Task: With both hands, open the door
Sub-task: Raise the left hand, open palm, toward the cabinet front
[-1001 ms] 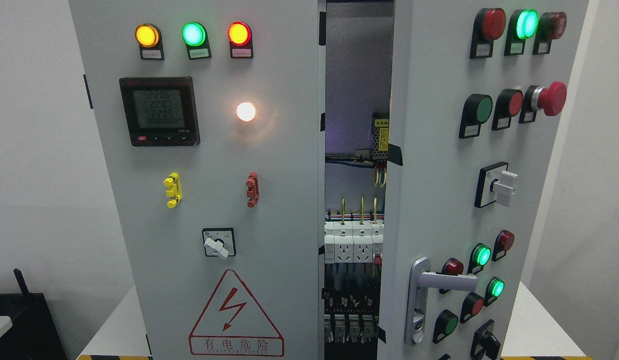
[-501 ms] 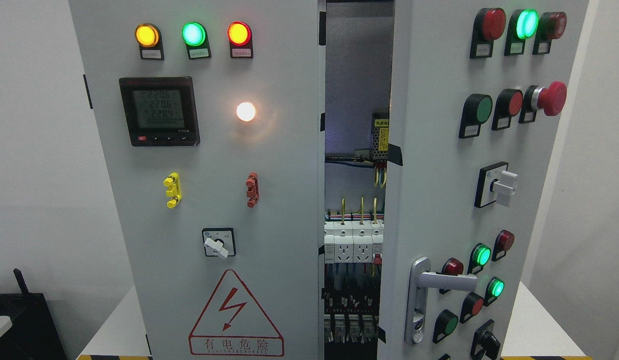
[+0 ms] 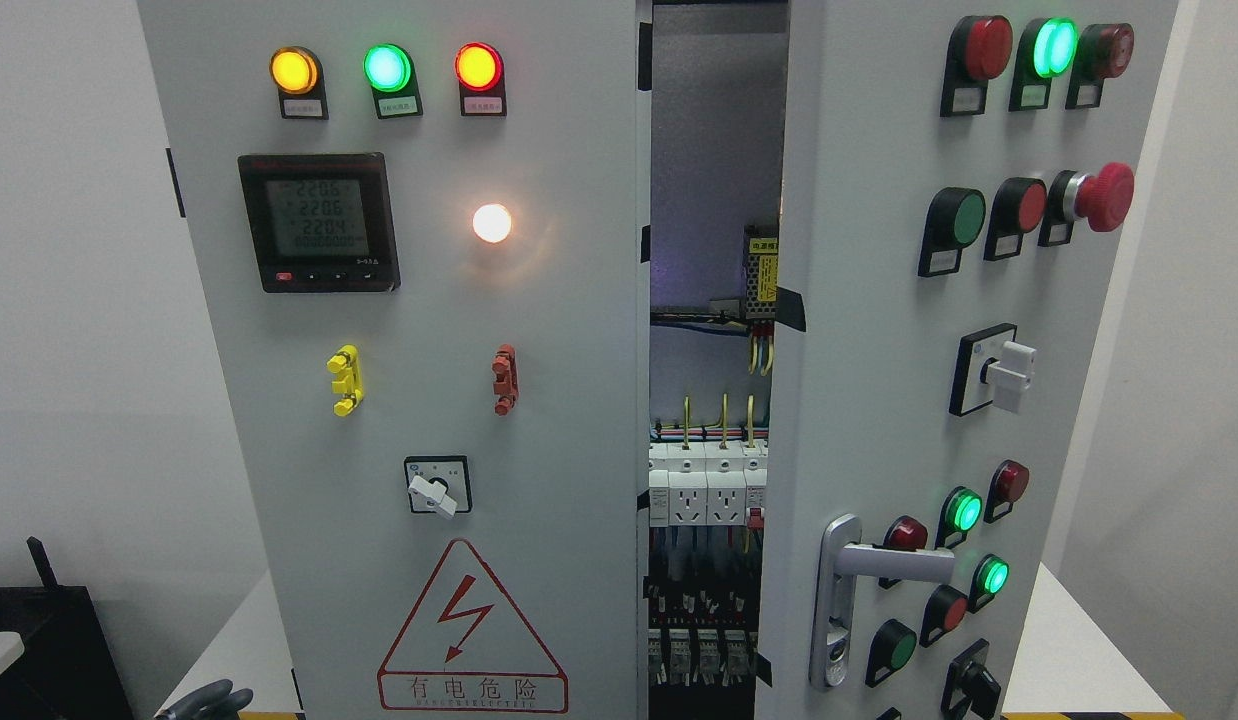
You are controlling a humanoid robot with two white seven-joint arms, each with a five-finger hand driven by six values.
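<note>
I'd judge the right door [image 3: 879, 350] already swung partly out, its free edge standing off the cabinet so the breakers [image 3: 704, 480] show in the gap beside the left door [image 3: 429, 400], which looks shut. To do this well I'd reach for the silver lever handle [image 3: 884, 565] low on the right door and pull along its arc, steadying the edge with the other hand. My left hand [image 3: 204, 700] just pokes in at the bottom left (dark fingertips only); it holds nothing and touches neither door, though I cannot tell how far open it is.
</note>
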